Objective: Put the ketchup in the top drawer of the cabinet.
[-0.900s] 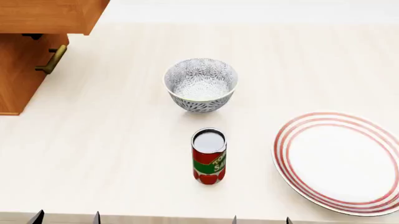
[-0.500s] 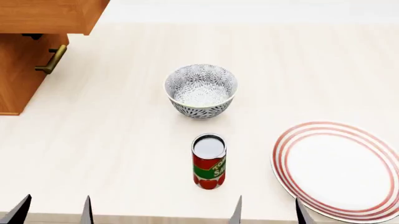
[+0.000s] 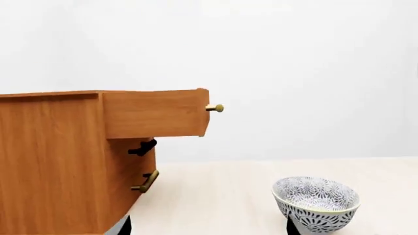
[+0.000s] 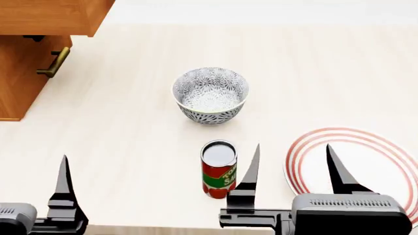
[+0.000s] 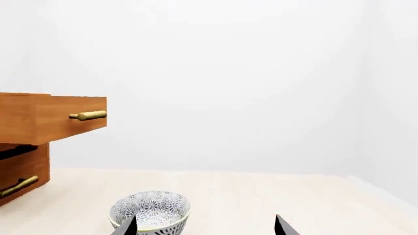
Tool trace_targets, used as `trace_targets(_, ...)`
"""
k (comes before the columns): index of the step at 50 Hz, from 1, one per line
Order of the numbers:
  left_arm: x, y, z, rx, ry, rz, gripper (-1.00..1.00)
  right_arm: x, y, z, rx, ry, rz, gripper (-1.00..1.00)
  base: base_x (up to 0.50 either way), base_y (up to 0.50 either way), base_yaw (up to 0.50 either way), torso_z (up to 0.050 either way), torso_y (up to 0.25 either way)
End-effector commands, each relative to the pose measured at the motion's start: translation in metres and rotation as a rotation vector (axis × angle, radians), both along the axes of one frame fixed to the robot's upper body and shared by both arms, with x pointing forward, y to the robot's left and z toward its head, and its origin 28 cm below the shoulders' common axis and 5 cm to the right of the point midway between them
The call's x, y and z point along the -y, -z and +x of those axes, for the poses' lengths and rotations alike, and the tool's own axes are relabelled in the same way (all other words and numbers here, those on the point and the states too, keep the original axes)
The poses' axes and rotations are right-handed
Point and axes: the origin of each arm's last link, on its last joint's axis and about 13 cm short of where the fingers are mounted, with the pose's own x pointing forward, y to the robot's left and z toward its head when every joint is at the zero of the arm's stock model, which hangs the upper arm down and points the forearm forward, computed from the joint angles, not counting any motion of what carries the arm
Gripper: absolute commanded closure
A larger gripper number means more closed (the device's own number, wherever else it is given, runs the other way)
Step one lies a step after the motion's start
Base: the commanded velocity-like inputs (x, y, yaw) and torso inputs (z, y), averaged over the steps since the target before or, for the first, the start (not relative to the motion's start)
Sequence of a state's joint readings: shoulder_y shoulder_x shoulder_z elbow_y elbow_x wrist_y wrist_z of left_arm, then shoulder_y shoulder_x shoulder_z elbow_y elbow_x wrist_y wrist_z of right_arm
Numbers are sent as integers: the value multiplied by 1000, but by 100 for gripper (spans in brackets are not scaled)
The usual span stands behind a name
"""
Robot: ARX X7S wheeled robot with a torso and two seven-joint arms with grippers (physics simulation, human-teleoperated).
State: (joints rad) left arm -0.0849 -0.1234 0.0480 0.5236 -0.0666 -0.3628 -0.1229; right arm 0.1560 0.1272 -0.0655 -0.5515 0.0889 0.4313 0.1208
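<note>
Both grippers risen into head view. Right gripper [image 4: 292,164] spread, just right of upright ketchup [image 4: 219,169]. Left gripper [image 4: 64,181]: one finger showing, spread unclear. Bowl [image 4: 210,94] behind can. Top drawer [image 4: 52,15] pulled out of cabinet [image 4: 19,83], far left.

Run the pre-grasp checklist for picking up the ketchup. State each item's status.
1. Top drawer pulled out of the cabinet: ok.
2. Ketchup upright on the table, free-standing: ok.
3. Right tool open: ok.
4. Right tool around the ketchup: not ok; the can stands beside its left finger, outside the gap.
5. Left tool clear of the ketchup: ok; open or shut: cannot tell.
6. Bowl and plate apart from the can: ok.
</note>
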Motion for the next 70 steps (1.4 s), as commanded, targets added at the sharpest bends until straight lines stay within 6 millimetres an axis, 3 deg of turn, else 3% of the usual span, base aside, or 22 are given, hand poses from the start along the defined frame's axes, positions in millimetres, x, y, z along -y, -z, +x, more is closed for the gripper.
trace_targets(1, 0, -23, -6, 63, 10, -15, -100, -1, -21, -5, 65, -16, -1, -100, 0, 0, 0, 0, 0)
trace_targets(8, 0, -24, -5, 65, 13, -16, -100, -3, -24, -8, 83, -52, 6, -100, 126, 0, 0, 0, 0)
trace_targets(44, -2, -20, -1, 55, -2, -10, -100, -4, -17, -1, 41, -41, -7, -100, 488, 0, 0, 0, 0)
trace_targets(70, -5, -14, 2, 40, -12, -8, -100, -6, -10, 2, 32, -52, -31, -100, 0, 500, 0, 0, 1)
